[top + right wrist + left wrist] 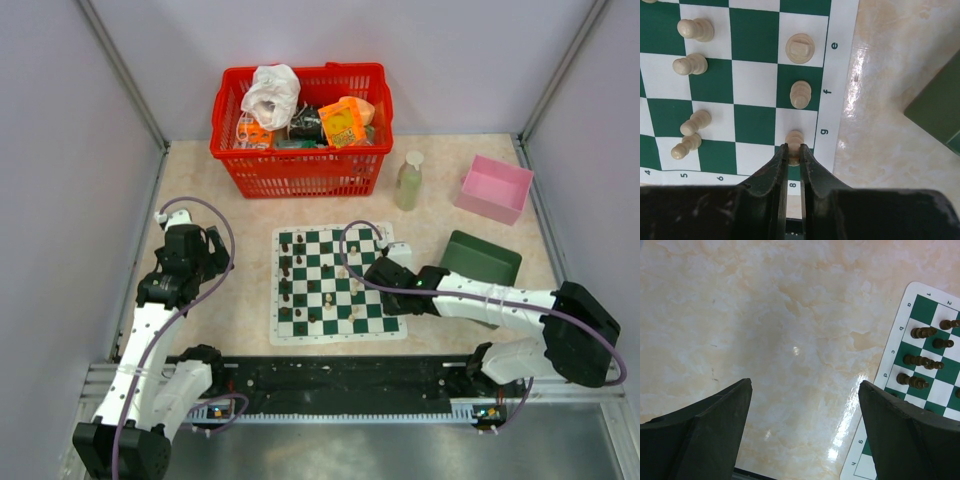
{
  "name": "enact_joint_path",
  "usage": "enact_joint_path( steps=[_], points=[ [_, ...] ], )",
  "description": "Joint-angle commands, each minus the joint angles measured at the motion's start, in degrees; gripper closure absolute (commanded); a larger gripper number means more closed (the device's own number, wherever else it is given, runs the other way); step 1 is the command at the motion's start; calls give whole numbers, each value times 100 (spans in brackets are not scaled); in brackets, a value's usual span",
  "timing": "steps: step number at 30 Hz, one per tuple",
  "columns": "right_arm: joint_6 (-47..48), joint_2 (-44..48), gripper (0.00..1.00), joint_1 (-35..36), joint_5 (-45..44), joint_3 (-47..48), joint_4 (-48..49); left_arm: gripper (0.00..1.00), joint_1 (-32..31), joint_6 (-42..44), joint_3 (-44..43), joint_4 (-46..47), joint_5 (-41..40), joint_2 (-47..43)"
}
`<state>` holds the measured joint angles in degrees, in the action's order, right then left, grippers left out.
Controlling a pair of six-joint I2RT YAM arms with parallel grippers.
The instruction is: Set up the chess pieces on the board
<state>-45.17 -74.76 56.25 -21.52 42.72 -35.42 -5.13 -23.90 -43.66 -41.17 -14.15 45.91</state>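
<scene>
The green-and-white board (322, 333) lies mid-table. Dark brown pieces (287, 270) stand along its left columns and cream pieces (352, 303) on its right half. My right gripper (385, 272) is over the board's right edge. In the right wrist view it (793, 148) is shut on a cream piece (794, 138) at the square by the "g" and "8" marks. Other cream pieces (800, 94) stand or lie nearby on the board (755, 82). My left gripper (805, 390) is open and empty over bare table, left of the board (900, 325) and its dark pieces (922, 332).
A red basket (300, 160) of packets stands at the back. A pale green bottle (409, 180) and a pink box (492, 188) are at the back right. A dark green box (480, 258) sits just right of the board, also in the right wrist view (935, 110).
</scene>
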Motion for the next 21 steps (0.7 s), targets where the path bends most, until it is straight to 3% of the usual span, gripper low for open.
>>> enact_joint_path(
  steps=[1,21],
  points=[
    [-62,-39,88,97,-133,-79,149,7,-6,17,24,214,9,23],
    [-300,173,87,123,-309,-229,299,7,-6,17,24,223,26,15]
  ],
)
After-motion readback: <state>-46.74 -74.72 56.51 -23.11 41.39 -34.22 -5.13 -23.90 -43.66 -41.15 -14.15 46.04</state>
